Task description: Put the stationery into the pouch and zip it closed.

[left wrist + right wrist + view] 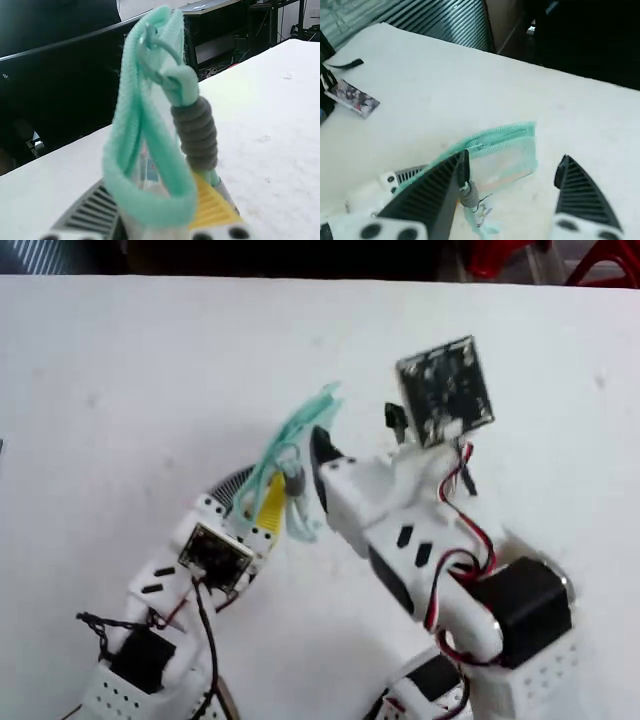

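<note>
A clear pouch (297, 435) with a mint-green zip edge is held up off the white table at its centre. My left gripper (260, 490) is shut on its lower end. In the left wrist view the pouch's mint strap loop (145, 150), metal ring and grey pull (197, 132) rise between the yellow pad (212, 205) and the grey finger (92, 212). My right gripper (514, 159) stands open just beside the pouch (502, 150), its black fingers (437, 195) both to one side of it without touching. Something thin and orange shows faintly through the clear wall.
A small printed card (352, 97) and a black strip (345, 63) lie farther off on the table (120, 390). The table's far edge (300, 278) runs along the back, with red chair legs (600, 260) beyond it.
</note>
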`<control>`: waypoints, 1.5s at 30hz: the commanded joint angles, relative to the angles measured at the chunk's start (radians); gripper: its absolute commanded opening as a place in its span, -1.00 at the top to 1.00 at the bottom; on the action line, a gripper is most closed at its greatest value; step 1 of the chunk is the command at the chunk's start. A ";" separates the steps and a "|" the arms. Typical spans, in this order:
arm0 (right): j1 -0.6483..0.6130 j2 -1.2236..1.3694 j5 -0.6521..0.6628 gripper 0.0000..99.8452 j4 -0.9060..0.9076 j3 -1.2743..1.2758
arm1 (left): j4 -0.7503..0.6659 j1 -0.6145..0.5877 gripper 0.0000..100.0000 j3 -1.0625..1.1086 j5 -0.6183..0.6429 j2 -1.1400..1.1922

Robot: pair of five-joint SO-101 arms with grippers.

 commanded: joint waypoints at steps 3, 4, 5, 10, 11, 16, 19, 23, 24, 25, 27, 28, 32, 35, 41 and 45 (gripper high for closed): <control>0.010 0.269 -0.276 0.37 0.203 -0.431 | -0.018 0.008 0.92 -0.035 -0.005 -0.013; 0.008 0.311 -0.313 0.31 0.236 -0.482 | -0.018 0.008 0.92 -0.035 -0.005 -0.013; 0.008 0.354 -0.342 0.27 0.260 -0.523 | -0.018 0.008 0.92 -0.035 -0.005 -0.013; -0.081 0.490 -0.367 0.27 0.269 -0.552 | -0.018 0.008 0.92 -0.035 -0.005 -0.013; -0.108 0.504 -0.367 0.27 0.268 -0.555 | -0.020 0.008 0.92 -0.035 -0.005 -0.013; -0.136 0.536 -0.368 0.27 0.257 -0.552 | -0.023 0.004 0.91 -0.035 -0.005 -0.013; -0.096 0.578 -0.370 0.27 0.255 -0.562 | -0.023 0.005 0.91 -0.035 -0.005 -0.013; -0.094 0.638 -0.365 0.32 0.243 -0.559 | -0.023 0.005 0.91 -0.035 -0.005 -0.013; -0.094 0.645 -0.361 0.39 0.245 -0.560 | -0.023 0.004 0.92 -0.035 -0.005 -0.013; -0.094 0.651 -0.361 0.50 0.245 -0.562 | -0.023 0.004 0.92 -0.035 -0.005 -0.013; -0.088 0.651 -0.358 0.76 0.243 -0.562 | -0.023 0.004 0.92 -0.035 -0.005 -0.013; -0.084 0.653 -0.334 0.89 0.240 -0.562 | -0.023 0.004 0.91 -0.035 -0.005 -0.013; -0.031 0.657 -0.173 0.95 0.242 -0.560 | -0.023 0.008 0.89 -0.035 -0.003 -0.013; 0.059 0.661 -0.167 0.96 0.243 -0.551 | -0.009 0.010 0.67 -0.044 0.054 -0.013; 0.196 0.727 0.015 0.96 0.245 -0.540 | 0.321 0.008 0.50 -0.296 0.287 -0.013; 0.199 0.719 0.328 0.96 0.245 -0.551 | 0.517 0.001 0.48 -0.499 0.284 -0.013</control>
